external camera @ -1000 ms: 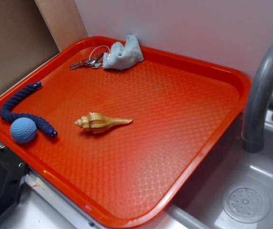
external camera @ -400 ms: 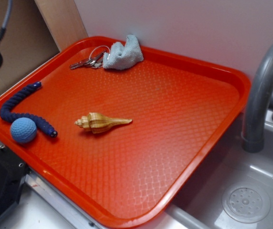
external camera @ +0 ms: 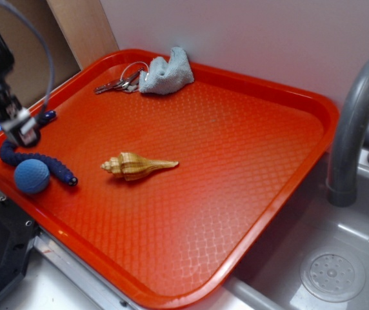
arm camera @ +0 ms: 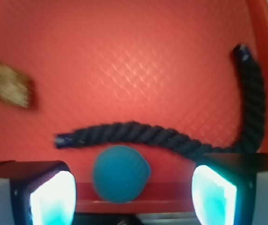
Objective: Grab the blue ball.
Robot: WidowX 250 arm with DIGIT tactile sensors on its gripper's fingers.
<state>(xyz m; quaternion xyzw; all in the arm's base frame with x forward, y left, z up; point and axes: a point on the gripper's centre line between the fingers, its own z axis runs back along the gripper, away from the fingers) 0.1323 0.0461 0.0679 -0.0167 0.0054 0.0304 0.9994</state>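
Fingers (arm camera: 134, 187) spread wide apart, empty, above the rope beyond the blue ball (arm camera: 121, 173).

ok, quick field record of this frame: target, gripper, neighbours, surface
target: blue ball, at the near-left corner of the tray, not held
gripper: gripper above the rope, fingers spread wide, nothing between them; in the wrist view the ball sits between the fingers
rope: navy rope curving around the ball's far side
shell: shell to the right of the ball, apart from it
far edge: keys beside grey cloth
surface: red tray
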